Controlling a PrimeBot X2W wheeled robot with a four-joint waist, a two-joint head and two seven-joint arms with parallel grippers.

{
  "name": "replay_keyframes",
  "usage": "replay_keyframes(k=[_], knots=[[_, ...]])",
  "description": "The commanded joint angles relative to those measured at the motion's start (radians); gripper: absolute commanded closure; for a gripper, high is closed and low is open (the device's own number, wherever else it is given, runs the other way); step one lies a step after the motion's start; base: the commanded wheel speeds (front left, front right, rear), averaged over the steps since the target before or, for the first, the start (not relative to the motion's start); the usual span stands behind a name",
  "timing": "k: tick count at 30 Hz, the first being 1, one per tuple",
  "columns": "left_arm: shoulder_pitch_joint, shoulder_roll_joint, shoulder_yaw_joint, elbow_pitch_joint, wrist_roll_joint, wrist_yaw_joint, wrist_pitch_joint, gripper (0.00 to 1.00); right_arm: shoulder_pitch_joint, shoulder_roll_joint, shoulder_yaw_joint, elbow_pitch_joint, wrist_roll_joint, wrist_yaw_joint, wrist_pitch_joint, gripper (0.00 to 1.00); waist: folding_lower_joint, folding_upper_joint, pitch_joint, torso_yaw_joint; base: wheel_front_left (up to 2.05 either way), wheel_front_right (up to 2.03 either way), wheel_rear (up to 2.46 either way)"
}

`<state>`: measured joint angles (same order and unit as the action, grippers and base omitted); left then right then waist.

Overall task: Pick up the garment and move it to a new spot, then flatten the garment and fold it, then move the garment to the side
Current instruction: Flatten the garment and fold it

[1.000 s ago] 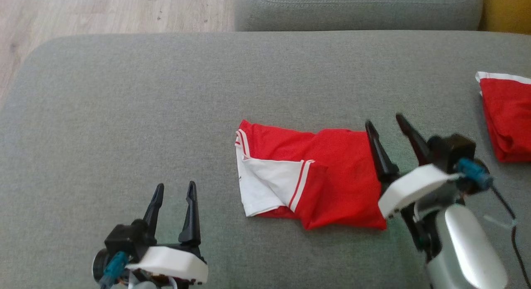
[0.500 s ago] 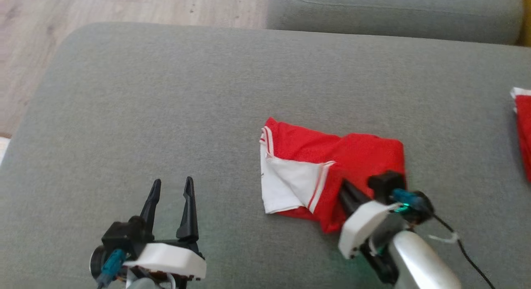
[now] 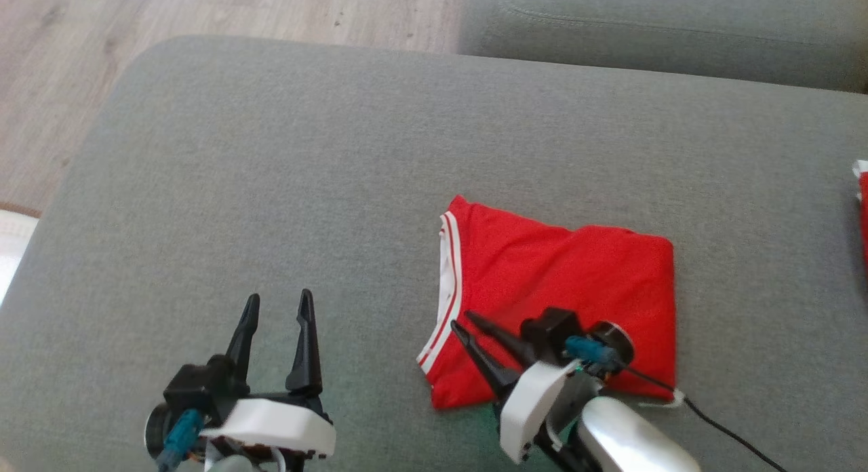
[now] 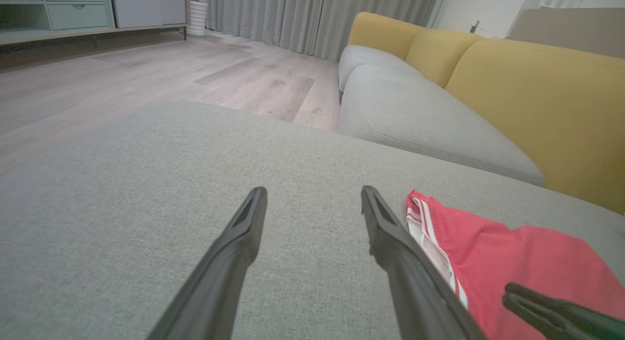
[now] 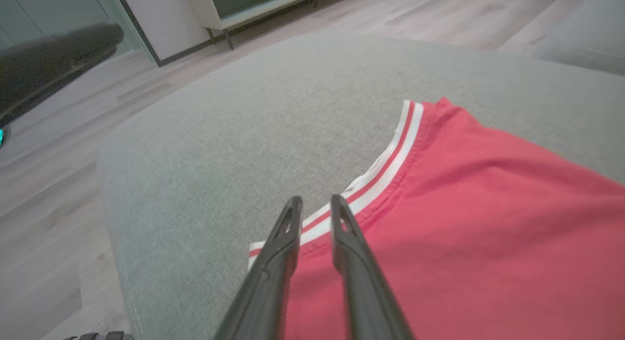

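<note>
A second ago the red knit garment with white-striped trim (image 3: 563,282) showed a white flap turned open on its near-left part. That flap is now folded shut, so the top face is all red. The right gripper (image 3: 461,319) stood at the garment's right edge then, with its fingers wide apart. It now sits over the near-left corner with its fingers drawn nearly together. A narrow gap remains between them, and the right wrist view shows no cloth in it. The left gripper (image 3: 279,296) is as it was, fingers spread apart over bare cushion to the left of the garment and holding nothing. The head camera has also swung, so the whole picture sits differently.

The garment lies flat on the broad grey fabric sofa cushion (image 3: 271,153), right of the cushion's middle. It is folded into a rough rectangle. The white and red striped band (image 3: 447,282) runs down its left edge, and its far edge is slightly uneven. A sliver of another red cloth (image 3: 862,214) shows at the right border, well apart from it.
</note>
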<state>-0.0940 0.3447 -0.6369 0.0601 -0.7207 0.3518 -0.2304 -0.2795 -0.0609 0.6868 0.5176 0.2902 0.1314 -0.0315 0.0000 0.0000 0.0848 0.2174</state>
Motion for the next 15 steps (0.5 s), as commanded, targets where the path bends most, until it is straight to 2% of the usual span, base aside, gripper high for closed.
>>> replay_keyframes(k=[1, 2, 4, 5, 15], knots=[[-0.023, 0.013, 0.049, -0.025, 0.000, -0.001, -0.013, 0.00, -0.038, 0.011, -0.005, -0.029, 0.001, -0.001, -0.026, 0.60, 0.0000, 0.0000, -0.006, -0.013, 0.00, 0.00, 0.00], [-0.021, 0.013, 0.049, -0.025, 0.002, -0.003, -0.014, 0.00, -0.039, 0.011, -0.020, -0.032, 0.001, -0.001, -0.038, 0.51, 0.0000, 0.0000, -0.010, -0.020, 0.00, 0.00, 0.00], [-0.019, 0.013, 0.048, -0.023, 0.004, -0.007, -0.016, 0.00, -0.041, 0.011, -0.056, -0.044, -0.007, -0.001, -0.062, 0.05, 0.0000, 0.0000, -0.018, -0.037, 0.00, 0.00, 0.00], [-0.019, 0.014, 0.046, -0.021, 0.005, -0.010, -0.017, 0.00, -0.039, 0.011, -0.081, -0.051, -0.013, -0.001, -0.074, 0.00, 0.0000, 0.0000, -0.022, -0.045, 0.00, 0.00, 0.00], [-0.018, 0.005, 0.033, -0.008, 0.017, -0.029, -0.022, 0.00, 0.076, 0.011, -0.368, -0.170, -0.091, -0.001, -0.100, 0.00, 0.0000, 0.0000, -0.081, -0.127, 0.00, 0.00, 0.00]])
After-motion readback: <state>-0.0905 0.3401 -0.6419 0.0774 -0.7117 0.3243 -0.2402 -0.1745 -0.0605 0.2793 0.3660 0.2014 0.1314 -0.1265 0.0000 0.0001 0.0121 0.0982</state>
